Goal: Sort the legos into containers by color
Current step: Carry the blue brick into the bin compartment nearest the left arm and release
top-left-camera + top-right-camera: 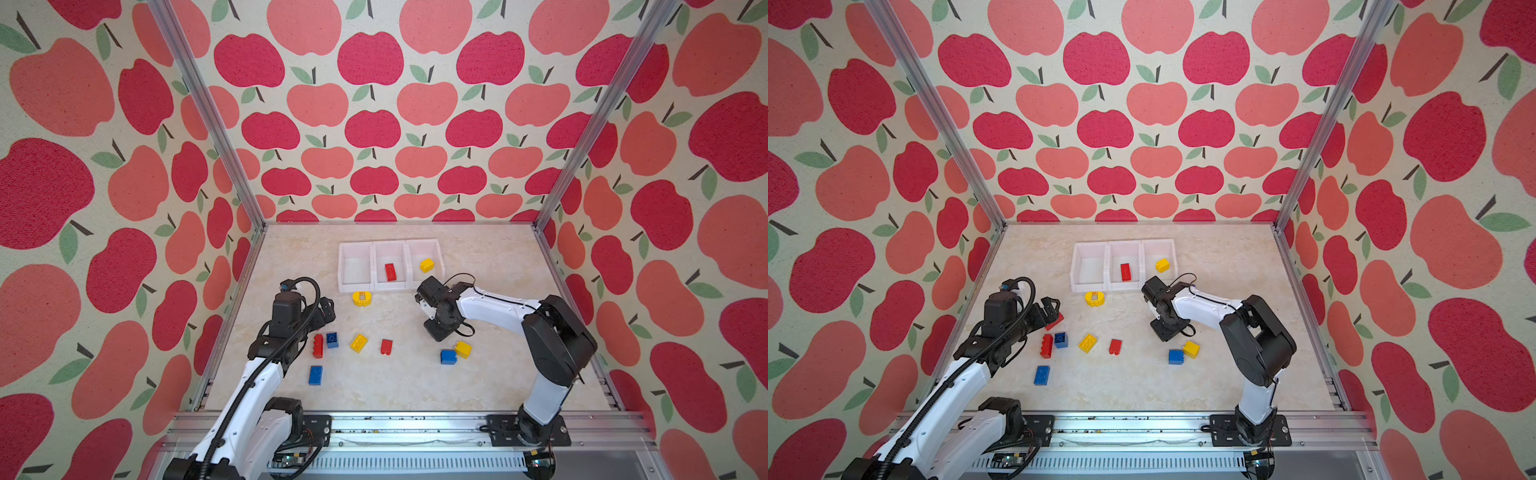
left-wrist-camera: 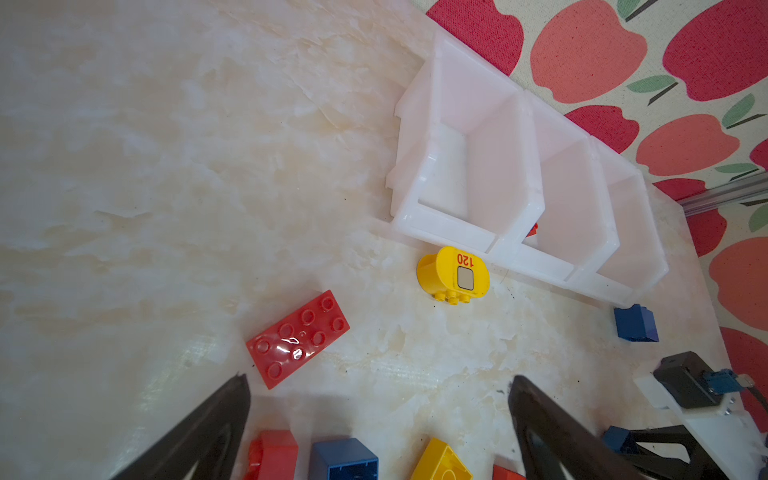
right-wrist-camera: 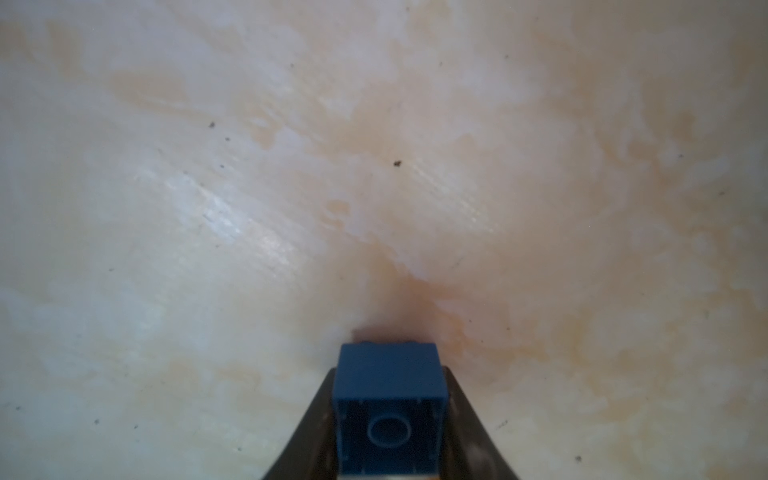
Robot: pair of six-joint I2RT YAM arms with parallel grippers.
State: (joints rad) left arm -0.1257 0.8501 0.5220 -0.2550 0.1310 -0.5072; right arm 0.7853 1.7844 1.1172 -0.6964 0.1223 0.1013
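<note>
Right gripper (image 3: 390,370) is closed on a blue square brick (image 3: 390,407), hollow underside toward the wrist camera, studs toward the marble-pattern table (image 3: 374,166). Left gripper (image 2: 378,379) stands wide open near a red eight-stud plate (image 2: 297,338). A yellow rounded brick (image 2: 453,272) printed "120" lies just beside the near wall of the left bin of the containers (image 2: 449,230).
</note>
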